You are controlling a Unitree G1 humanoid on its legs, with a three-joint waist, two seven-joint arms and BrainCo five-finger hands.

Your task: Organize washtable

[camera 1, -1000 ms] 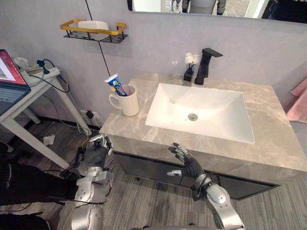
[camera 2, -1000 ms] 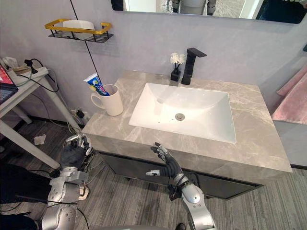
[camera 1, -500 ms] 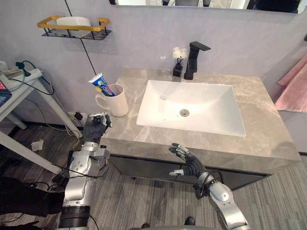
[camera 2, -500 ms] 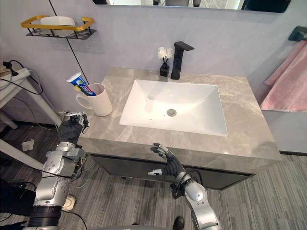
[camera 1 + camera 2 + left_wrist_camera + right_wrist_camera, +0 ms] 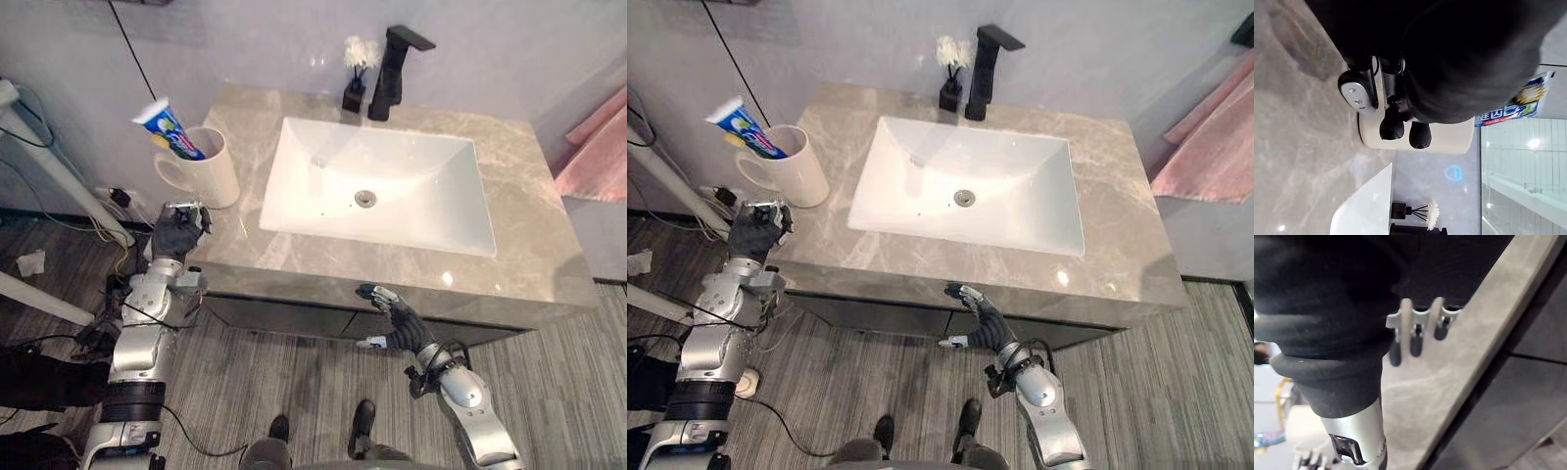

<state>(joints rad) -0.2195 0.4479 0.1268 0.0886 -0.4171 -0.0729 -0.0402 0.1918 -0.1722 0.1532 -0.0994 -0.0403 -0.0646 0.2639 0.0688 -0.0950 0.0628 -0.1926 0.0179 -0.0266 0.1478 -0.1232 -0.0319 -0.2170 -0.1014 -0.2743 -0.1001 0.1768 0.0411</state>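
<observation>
A white mug [image 5: 203,168] stands at the left end of the grey marble counter [image 5: 519,255], with a blue and white toothpaste tube [image 5: 168,129] leaning out of it. My left hand [image 5: 176,231] hangs at the counter's left front corner, just in front of the mug and not touching it. Its fingers [image 5: 1392,123] are relaxed and hold nothing, and the mug [image 5: 1449,140] shows right past them. My right hand [image 5: 397,319] floats open before the counter's front edge, below the white basin [image 5: 377,186], fingers [image 5: 1415,339] straight.
A black faucet [image 5: 396,59] and a small black bottle with white flowers [image 5: 355,83] stand behind the basin. A pink towel [image 5: 596,137] hangs at the right. Dark cabinet fronts [image 5: 284,318] run under the counter. A white table leg [image 5: 59,186] slants at the left.
The camera has tipped down and closed in on the counter. My left hand has risen from beside the cabinet to the counter's left corner by the mug. The right hand stays near the front edge.
</observation>
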